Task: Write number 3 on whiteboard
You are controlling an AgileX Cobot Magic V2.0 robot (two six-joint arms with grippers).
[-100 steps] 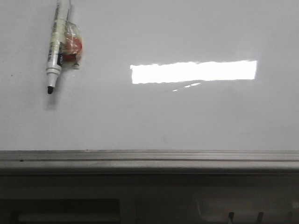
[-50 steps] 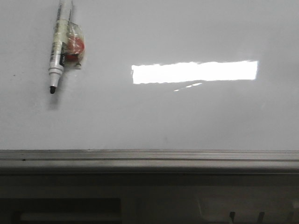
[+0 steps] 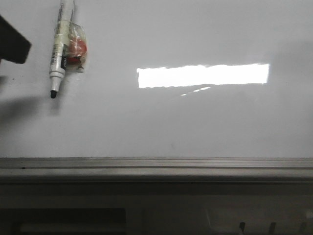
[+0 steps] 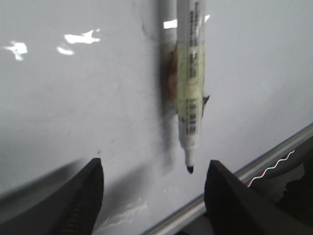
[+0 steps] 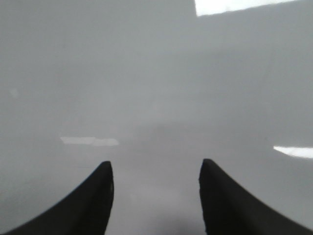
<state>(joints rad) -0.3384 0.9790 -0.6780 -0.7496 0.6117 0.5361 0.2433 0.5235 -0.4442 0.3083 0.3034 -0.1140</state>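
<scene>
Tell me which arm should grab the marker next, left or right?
Left, likely. The left gripper is open and faces the marker, which hangs tip-down on the whiteboard. The right gripper is open too, but its view shows only bare board.

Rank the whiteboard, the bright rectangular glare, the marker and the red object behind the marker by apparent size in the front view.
1. Whiteboard, by far the largest.
2. Bright glare.
3. Marker; its top runs out of frame, so its full length is unsure.
4. Red object, smallest.

Glossy whiteboard (image 3: 195,122) bears a taped-on marker (image 3: 59,49)
</scene>
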